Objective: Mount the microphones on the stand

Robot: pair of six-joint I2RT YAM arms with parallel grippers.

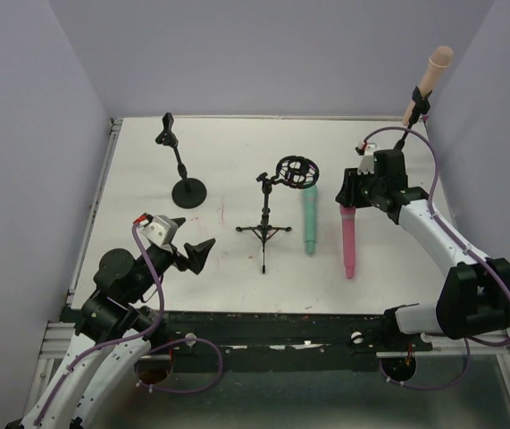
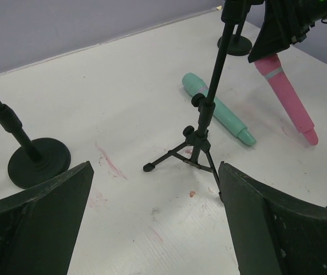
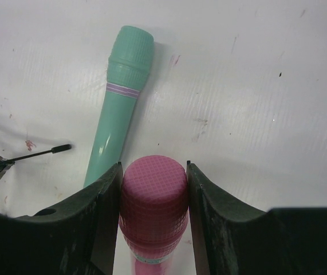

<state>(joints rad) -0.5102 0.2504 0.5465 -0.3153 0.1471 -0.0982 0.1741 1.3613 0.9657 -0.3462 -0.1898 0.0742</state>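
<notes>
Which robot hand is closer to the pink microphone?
Right. The right gripper grips the pink microphone by its head; the left gripper hovers open far away, beyond the tripod stand.

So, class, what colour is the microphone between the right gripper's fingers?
The microphone is pink, its head cross-hatched; the right wrist view shows it best.

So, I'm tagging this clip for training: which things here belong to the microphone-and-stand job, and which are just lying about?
Job: pink microphone, in the right gripper; teal microphone, lying flat; peach microphone, clipped in the far-right stand; tripod stand; round-base stand.
Lying about: only red smudges on the table.
</notes>
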